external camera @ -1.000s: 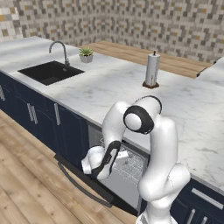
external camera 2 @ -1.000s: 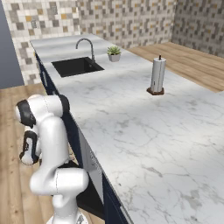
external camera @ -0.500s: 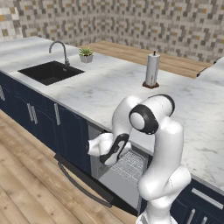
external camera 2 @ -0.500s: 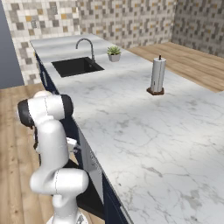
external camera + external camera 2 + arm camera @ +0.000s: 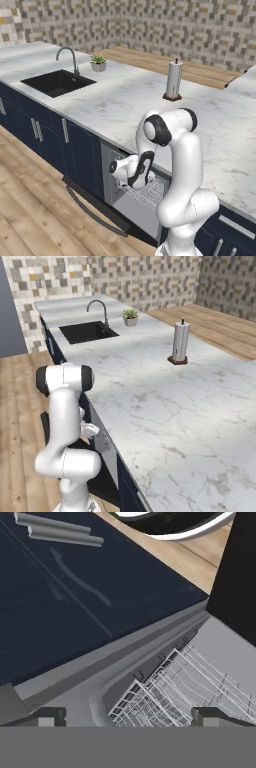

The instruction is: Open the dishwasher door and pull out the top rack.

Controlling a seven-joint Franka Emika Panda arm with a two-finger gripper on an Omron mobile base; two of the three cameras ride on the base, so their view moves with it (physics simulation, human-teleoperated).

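Note:
The dishwasher door (image 5: pixel 95 209) hangs down open, its black edge and long curved handle just above the wooden floor and its black inner face (image 5: pixel 137 215) turned up. The top rack (image 5: pixel 149 192), a white wire basket, sits inside the cavity above the door. My gripper (image 5: pixel 122 170) hovers at the cavity mouth, just left of and above the rack's front. In the hand view the gripper (image 5: pixel 130 717) is open, its dark fingertips (image 5: pixel 50 716) wide apart. The rack's corner (image 5: pixel 170 697) lies between and beyond them, and nothing is held.
Navy cabinet doors (image 5: pixel 45 135) with silver handles flank the dishwasher. On the marble counter (image 5: pixel 125 105) stand a black sink (image 5: pixel 57 82), a potted plant (image 5: pixel 98 62) and a paper towel holder (image 5: pixel 173 80). Wooden floor (image 5: pixel 30 200) stretches left of the door.
My hand has risen from low over the open door to the cavity mouth by the rack. The jaws stayed open, and the door and rack have not moved.

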